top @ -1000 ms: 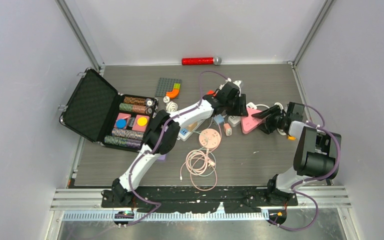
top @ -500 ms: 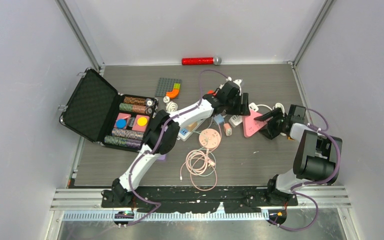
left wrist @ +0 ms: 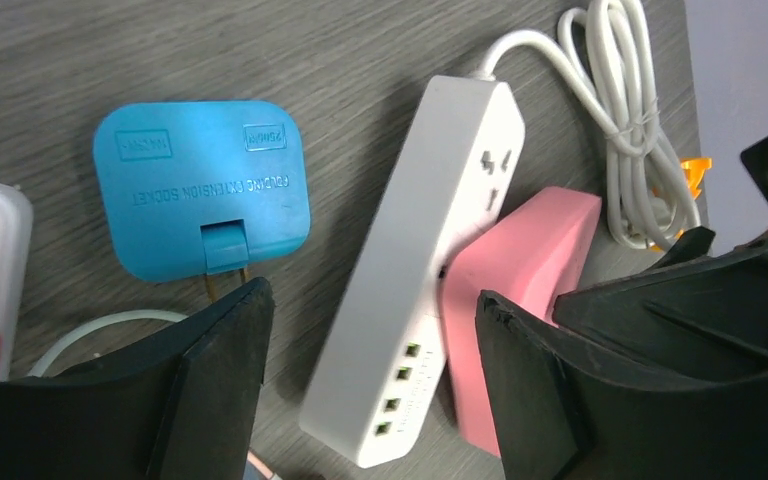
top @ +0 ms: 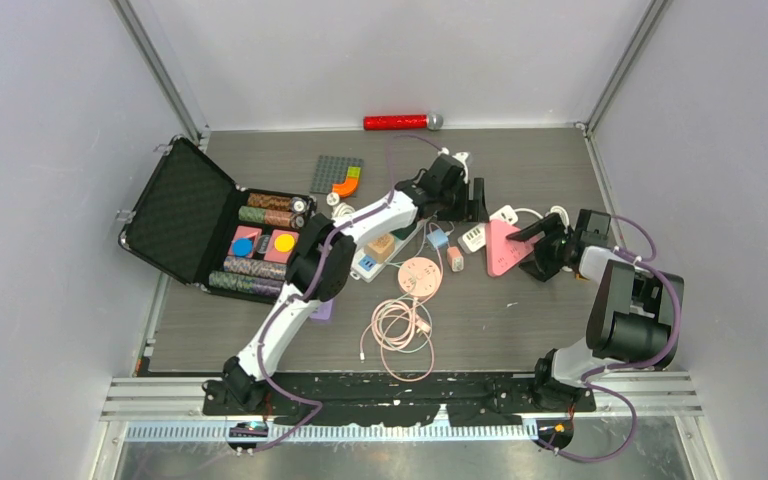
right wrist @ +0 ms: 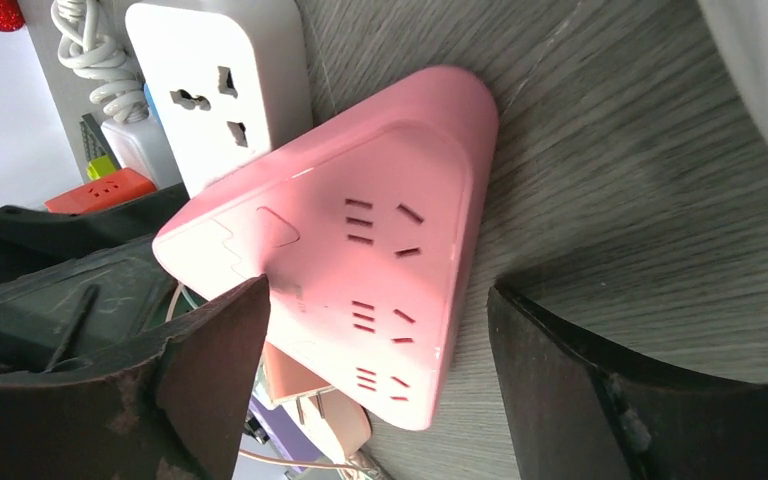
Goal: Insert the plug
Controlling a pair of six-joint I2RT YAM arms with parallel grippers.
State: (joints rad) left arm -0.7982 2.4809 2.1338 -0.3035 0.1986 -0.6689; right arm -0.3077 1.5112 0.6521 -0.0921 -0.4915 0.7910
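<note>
The pink triangular power strip point(top: 503, 246) lies flat right of centre, its slots facing up in the right wrist view point(right wrist: 360, 240). My right gripper point(top: 532, 243) is open and empty at its right edge, the jaws either side of one corner point(right wrist: 380, 385). A pink plug point(right wrist: 310, 385) with two bare prongs lies just beyond the strip, also seen from above point(top: 455, 258). My left gripper point(top: 476, 204) is open and empty, hovering over a white USB power strip point(left wrist: 430, 270) that touches the pink strip point(left wrist: 515, 300). A blue plug adapter point(left wrist: 200, 205) lies to its left.
A coiled white cable point(left wrist: 630, 150) and a white socket block point(right wrist: 220, 90) lie behind the pink strip. A pink round disc point(top: 419, 275) and a coiled pink cable point(top: 400, 330) lie nearer me. An open black case point(top: 215, 230) stands at left, a red microphone point(top: 400, 122) at the back wall.
My left gripper has pulled back and to the left, still over the white strip. The pink strip shifted slightly right. My right gripper has barely moved.
</note>
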